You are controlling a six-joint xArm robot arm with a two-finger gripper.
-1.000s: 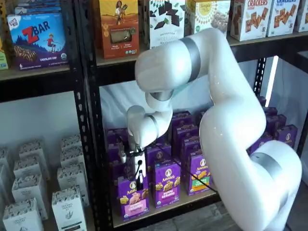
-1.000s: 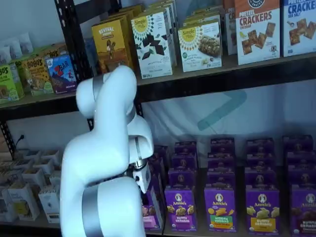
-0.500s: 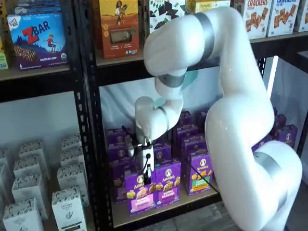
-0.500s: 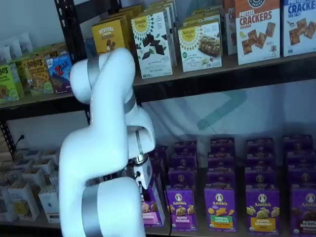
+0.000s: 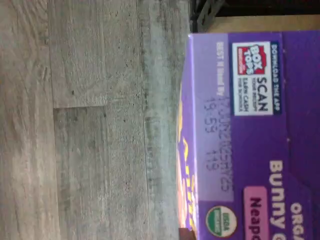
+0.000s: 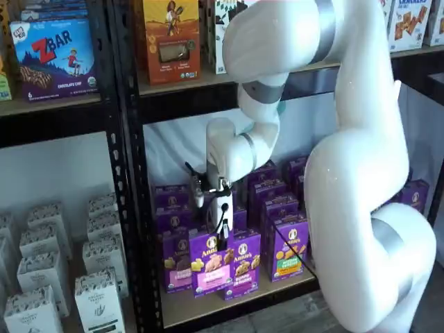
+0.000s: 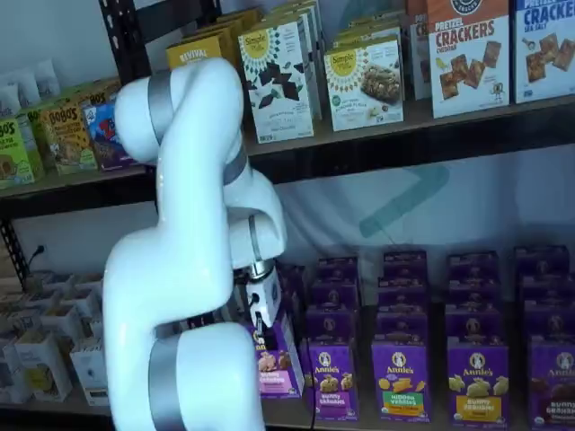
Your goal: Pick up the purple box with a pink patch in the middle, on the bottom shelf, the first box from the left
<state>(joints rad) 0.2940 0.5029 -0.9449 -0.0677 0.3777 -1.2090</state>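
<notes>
Now my pincer (image 6: pixel 223 244) is clamped on the purple box (image 6: pixel 212 272), lifted forward off the bottom shelf (image 6: pixel 229 305); a thin top-edge grip could let it swing, slip, or clip its neighbours.

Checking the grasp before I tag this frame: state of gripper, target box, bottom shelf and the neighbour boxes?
gripper: shut on the purple box, gripping its top edge.
purple box: held, upright, pulled forward of its row; its top hangs over the floor in the wrist view.
bottom shelf: bare tan board at its front left.
other purple Annie's boxes: upright in rows, untouched.
</notes>
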